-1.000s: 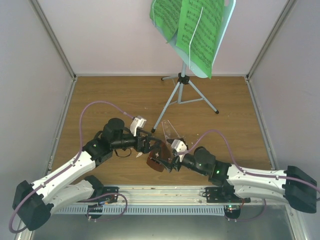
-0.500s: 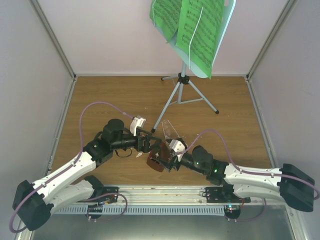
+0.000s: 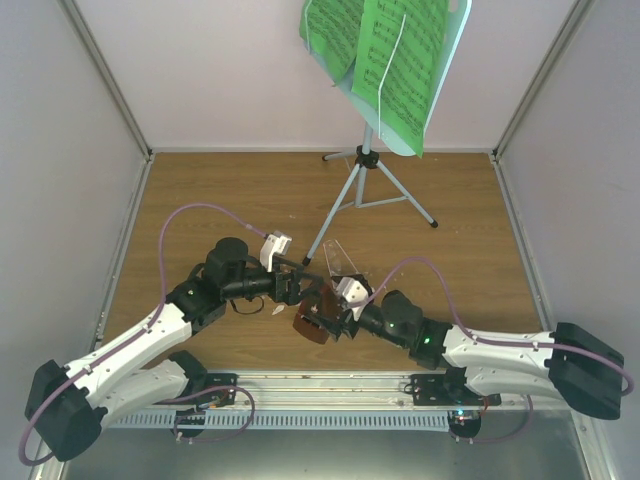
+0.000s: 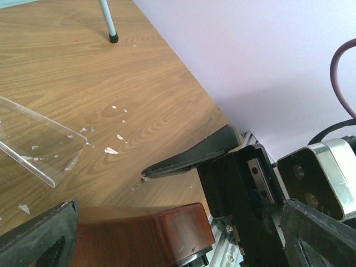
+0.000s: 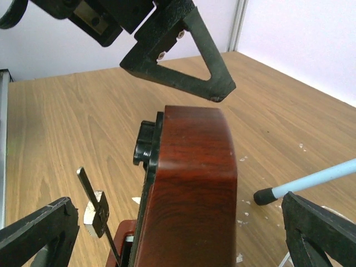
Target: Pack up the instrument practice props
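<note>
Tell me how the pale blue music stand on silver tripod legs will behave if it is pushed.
It probably tips easily: the pale blue music stand holds its desk high on thin splayed legs. A low push would likely slide it on the wooden table. The bright green sheet-music pages look loose and may slip off.

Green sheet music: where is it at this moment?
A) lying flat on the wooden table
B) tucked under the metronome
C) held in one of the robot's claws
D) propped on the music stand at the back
D: the green sheet music rests on the pale blue music stand, which stands upright at the far end of the wooden table.
</note>
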Controlling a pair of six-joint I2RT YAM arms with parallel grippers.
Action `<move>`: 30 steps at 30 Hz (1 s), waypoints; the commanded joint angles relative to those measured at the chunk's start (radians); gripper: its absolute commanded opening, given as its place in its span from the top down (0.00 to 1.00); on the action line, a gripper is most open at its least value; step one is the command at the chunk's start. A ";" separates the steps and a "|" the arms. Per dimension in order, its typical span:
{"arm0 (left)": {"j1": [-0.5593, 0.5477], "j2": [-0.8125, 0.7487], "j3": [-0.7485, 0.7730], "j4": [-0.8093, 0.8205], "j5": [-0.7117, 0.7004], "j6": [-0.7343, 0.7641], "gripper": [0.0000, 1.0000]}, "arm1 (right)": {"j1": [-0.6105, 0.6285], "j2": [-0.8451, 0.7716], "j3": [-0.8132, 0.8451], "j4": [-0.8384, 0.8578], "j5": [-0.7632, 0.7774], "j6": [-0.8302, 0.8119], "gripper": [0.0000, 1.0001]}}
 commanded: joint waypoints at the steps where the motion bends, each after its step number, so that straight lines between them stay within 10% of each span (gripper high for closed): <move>1: 0.002 0.008 -0.010 0.053 -0.004 0.001 0.01 | -0.010 -0.003 0.003 0.069 0.030 -0.010 0.00; 30: 0.002 0.078 -0.003 0.016 -0.027 0.032 0.31 | -0.029 -0.032 -0.022 0.079 0.037 0.011 0.27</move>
